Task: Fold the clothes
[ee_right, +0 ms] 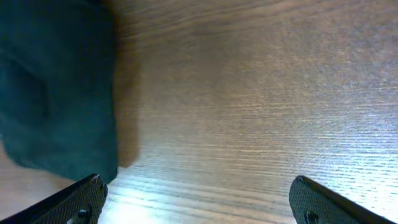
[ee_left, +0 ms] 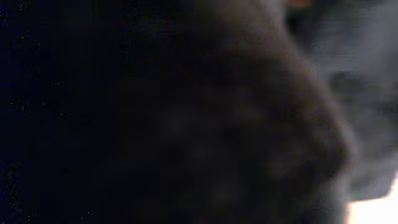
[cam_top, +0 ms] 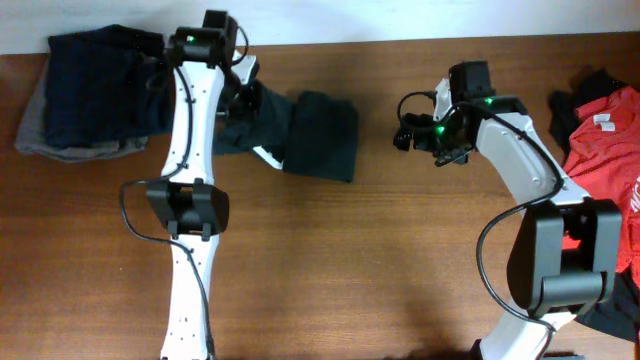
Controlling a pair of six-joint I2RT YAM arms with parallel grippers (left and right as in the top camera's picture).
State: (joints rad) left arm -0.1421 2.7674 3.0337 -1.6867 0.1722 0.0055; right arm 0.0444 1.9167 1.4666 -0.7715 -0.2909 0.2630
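The long blackish-green garment (cam_top: 315, 135) lies bunched across the back middle of the table, with a white tag (cam_top: 265, 155) at its lower edge. My left gripper (cam_top: 243, 95) is raised over the table at the garment's left end and shut on the cloth. Dark fabric (ee_left: 186, 124) fills most of the left wrist view and hides the fingers. My right gripper (cam_top: 404, 132) hovers open over bare wood, right of the garment. Its two fingertips (ee_right: 84, 196) stand wide apart with nothing between them, and the garment's edge (ee_right: 56, 93) lies at the left of that view.
A folded pile of navy and grey clothes (cam_top: 80, 100) sits at the back left corner. A red garment (cam_top: 605, 135) and black cloth (cam_top: 590, 85) lie at the right edge beside the right arm's base (cam_top: 560, 250). The table's back edge runs just behind the left arm.
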